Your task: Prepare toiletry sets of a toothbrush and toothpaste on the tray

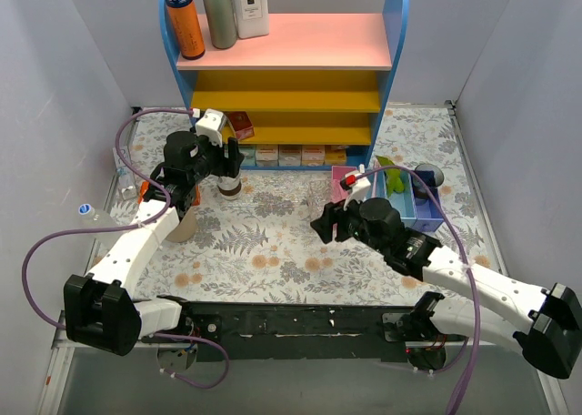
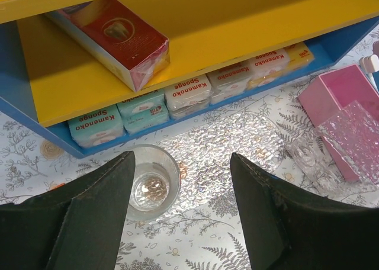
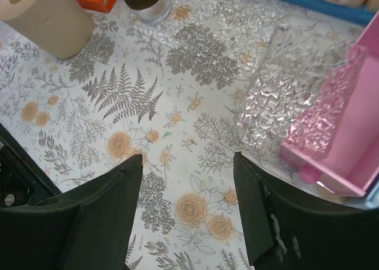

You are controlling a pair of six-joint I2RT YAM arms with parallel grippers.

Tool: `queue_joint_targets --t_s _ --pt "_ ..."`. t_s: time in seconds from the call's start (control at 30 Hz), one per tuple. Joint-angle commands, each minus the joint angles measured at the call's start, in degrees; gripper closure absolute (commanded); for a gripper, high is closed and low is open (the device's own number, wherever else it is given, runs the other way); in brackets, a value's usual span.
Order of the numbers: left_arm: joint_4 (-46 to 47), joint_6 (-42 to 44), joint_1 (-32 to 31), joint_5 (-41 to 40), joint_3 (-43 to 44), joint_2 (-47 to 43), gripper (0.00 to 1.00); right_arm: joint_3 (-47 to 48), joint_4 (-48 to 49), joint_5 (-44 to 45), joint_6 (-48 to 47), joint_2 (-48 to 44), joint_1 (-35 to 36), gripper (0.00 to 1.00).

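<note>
Cup [image 2: 153,184]: thin see-through plastic, light, slick, tips easily; best taken across its wall near the rim. It stands well apart from the pink bin [image 1: 344,180], toward the shelf.

Tray [image 3: 266,104]: clear, just beside the bin.

Toothpaste [image 1: 393,174]: green tubes, beyond the bin.

Left gripper [image 2: 182,163]: spread above the cup, holding nothing.

Right gripper [image 3: 188,160]: spread, empty, near the tray.

Open passage: bare floral bench [image 1: 264,251] at centre, between the two arms.
Back limit: blue shelf [image 1: 291,96], lowest bay filled with sponge packs [image 2: 189,92].
Right side: clear tray [image 3: 284,98] just beside pink bin [image 3: 349,134].
Left side: cup [image 2: 153,184], paper roll [image 3: 44,15].
</note>
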Motion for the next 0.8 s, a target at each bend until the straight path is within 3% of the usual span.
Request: queue_joint_targets --t_s 0.0,0.27,0.77 --pt "0.35 0.96 -0.16 -0.70 -0.37 -2.12 0.35 -3.44 9.68 4.89 7.41 0.98 2.56 0.31" --pt "0.18 1.14 -0.42 -0.61 -0.37 -1.68 0.35 -8.10 16.53 8.05 9.17 4.49 2.91 0.31" --pt "-0.26 1.75 -0.60 -1.32 -0.29 -1.33 0.34 -6.43 23.31 9.28 5.39 15.57 2.83 0.36"
